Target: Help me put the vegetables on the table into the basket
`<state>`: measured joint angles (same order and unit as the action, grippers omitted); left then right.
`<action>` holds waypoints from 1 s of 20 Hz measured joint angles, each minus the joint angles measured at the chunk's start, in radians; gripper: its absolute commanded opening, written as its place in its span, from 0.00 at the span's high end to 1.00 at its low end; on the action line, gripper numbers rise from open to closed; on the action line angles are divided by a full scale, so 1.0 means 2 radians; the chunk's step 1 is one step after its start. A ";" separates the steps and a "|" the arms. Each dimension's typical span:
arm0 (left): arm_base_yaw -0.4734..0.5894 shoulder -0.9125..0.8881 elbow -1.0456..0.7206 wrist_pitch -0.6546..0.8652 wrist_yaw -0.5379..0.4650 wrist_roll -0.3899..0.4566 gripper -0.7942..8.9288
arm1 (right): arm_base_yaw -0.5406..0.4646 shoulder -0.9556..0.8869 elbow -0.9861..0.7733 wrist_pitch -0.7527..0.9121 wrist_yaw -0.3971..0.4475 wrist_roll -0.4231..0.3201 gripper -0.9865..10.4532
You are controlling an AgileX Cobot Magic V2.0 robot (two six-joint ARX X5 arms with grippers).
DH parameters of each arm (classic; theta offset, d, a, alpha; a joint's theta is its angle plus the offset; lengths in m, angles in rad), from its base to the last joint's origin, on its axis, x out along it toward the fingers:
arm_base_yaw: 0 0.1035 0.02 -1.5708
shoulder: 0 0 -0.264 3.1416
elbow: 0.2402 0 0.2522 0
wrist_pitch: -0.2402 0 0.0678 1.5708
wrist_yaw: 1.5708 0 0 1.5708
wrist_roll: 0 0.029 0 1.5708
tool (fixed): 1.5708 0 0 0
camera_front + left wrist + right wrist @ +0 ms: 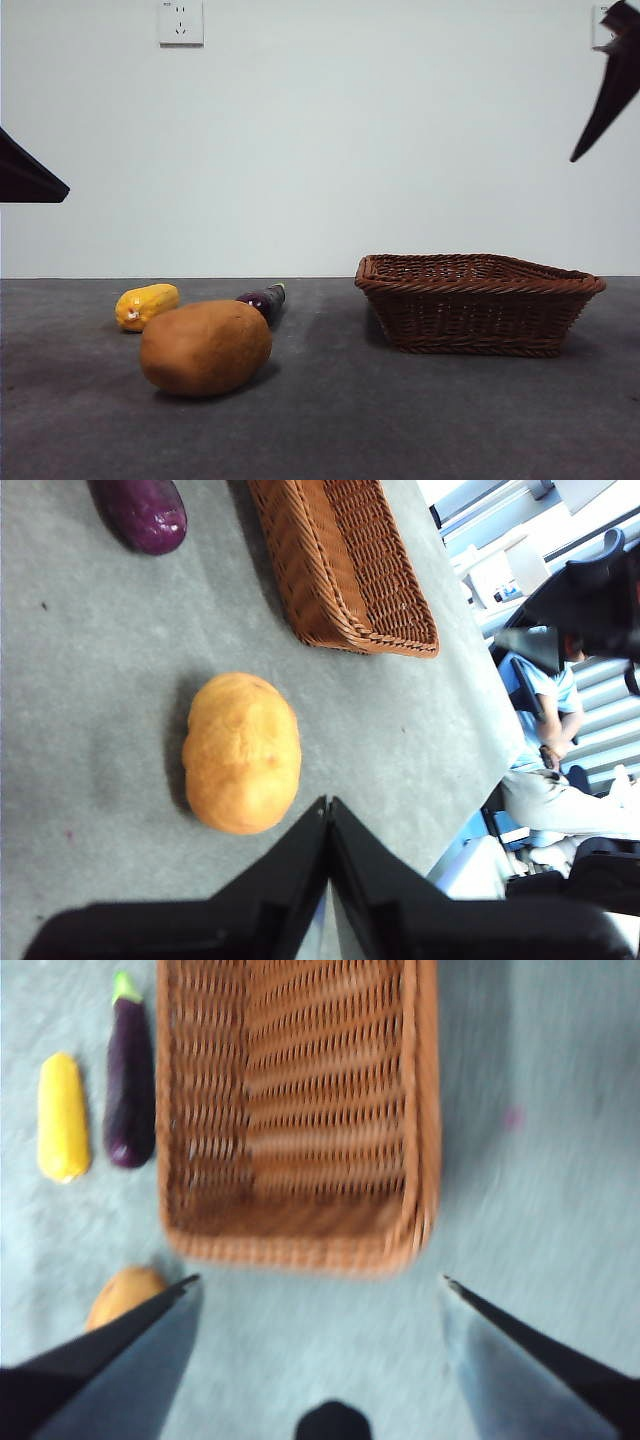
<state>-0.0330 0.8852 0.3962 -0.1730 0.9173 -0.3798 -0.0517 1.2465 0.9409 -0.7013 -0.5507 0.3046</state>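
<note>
A: Vegetables located?
B: Three are seen lying on the grey desk (400, 420). The potato (205, 347) is nearest the front camera, the yellow corn piece (146, 305) is behind it to the left, and the purple eggplant (264, 300) with its green stem is just behind the potato. None is inside the wicker basket (478, 303), which is set well apart to the right and is seen empty from the right wrist view.

A: Fingers?
B: The left gripper (328, 810) is held above the desk near the potato, fingers pressed together, nothing pinched. The right gripper (318, 1282) is held above the desk just short of the basket's near rim, fingers spread wide, nothing between them.

A: Writing, brands?
B: None readable. A white wall socket (181, 22) is noted on the back wall; its marking is too small to be read.
</note>
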 measured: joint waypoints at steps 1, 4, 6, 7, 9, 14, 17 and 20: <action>0.000 0.000 0.000 0.000 0.002 -0.004 0.92 | 0.003 0.023 0.027 -0.013 0.014 -0.010 0.55; 0.000 0.000 0.000 0.000 0.002 -0.009 0.92 | 0.010 0.087 0.104 -0.043 0.059 -0.039 0.55; 0.000 0.000 0.000 0.000 0.001 -0.011 0.92 | 0.016 0.133 0.155 -0.060 0.065 -0.052 0.55; 0.000 0.000 0.000 0.000 0.001 -0.011 0.92 | 0.018 0.157 0.180 -0.068 0.066 -0.056 0.55; 0.000 0.000 0.000 0.000 0.001 -0.013 0.92 | 0.019 0.204 0.229 -0.084 0.066 -0.064 0.56; 0.000 0.000 0.000 0.000 0.001 -0.017 0.92 | 0.022 0.311 0.327 -0.114 0.075 -0.072 0.56; 0.000 0.000 0.000 -0.004 0.001 -0.020 0.92 | 0.023 0.357 0.355 -0.122 0.075 -0.073 0.56; 0.000 0.000 0.000 -0.012 0.001 -0.022 0.92 | 0.025 0.383 0.358 -0.121 0.075 -0.074 0.56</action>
<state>-0.0334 0.8860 0.3962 -0.1974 0.9199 -0.4244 -0.0010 2.0121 1.6569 -0.9428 -0.4000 0.1562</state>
